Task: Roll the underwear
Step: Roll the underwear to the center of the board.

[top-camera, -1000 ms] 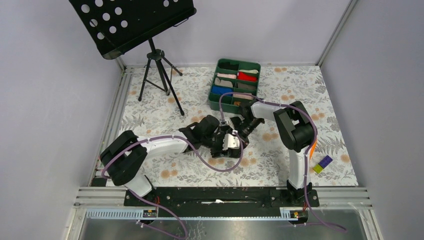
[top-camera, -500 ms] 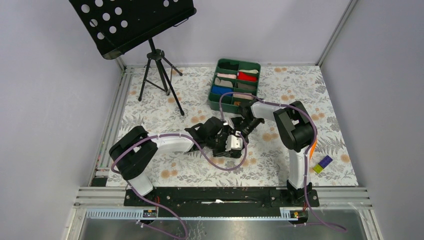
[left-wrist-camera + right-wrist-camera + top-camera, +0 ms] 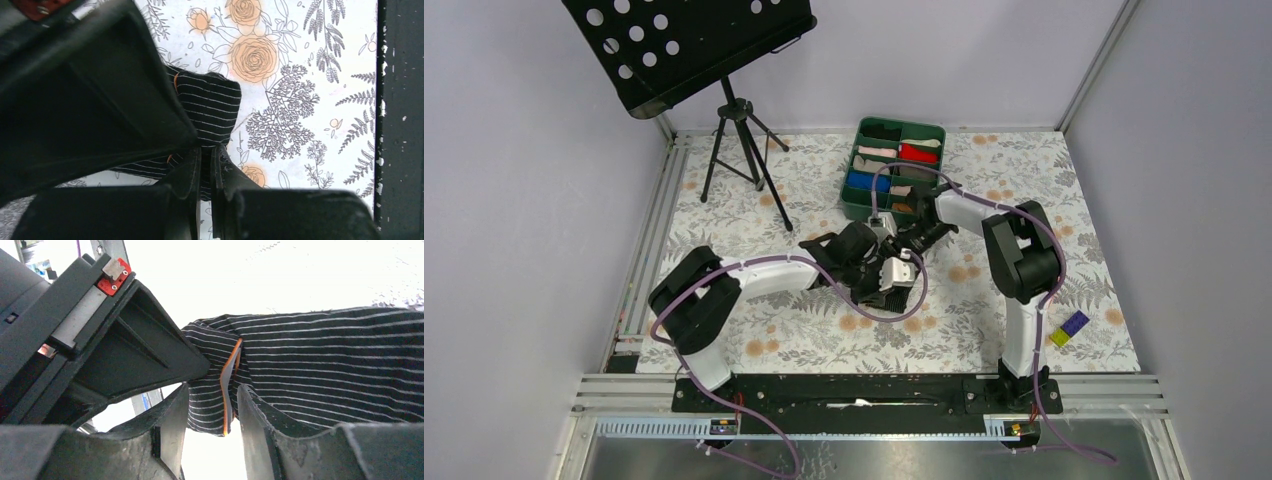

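- The underwear (image 3: 325, 355) (black, with thin pale stripes and an orange edge) lies bunched on the flowered desk (image 3: 310, 75) between the two arms, near the green tray (image 3: 852, 180).
- The left jaws are all but closed, pinching a gathered bit of the fabric low over the desk.
- The right jaws straddle the orange-edged fold. Cloth fills the gap, but I cannot tell whether they press it or only stand around it.
- The step in hand looks like turning the cloth over itself to build the roll.
- To do it well, one side should pin its end while the other turns the fold over, low and with even tension, so the roll comes out tight.
- The right jaws should take the whole fold, not only the orange edge, or it may slip out.
- The two sets of jaws are very close together, so short, gentle moves would avoid a knock.
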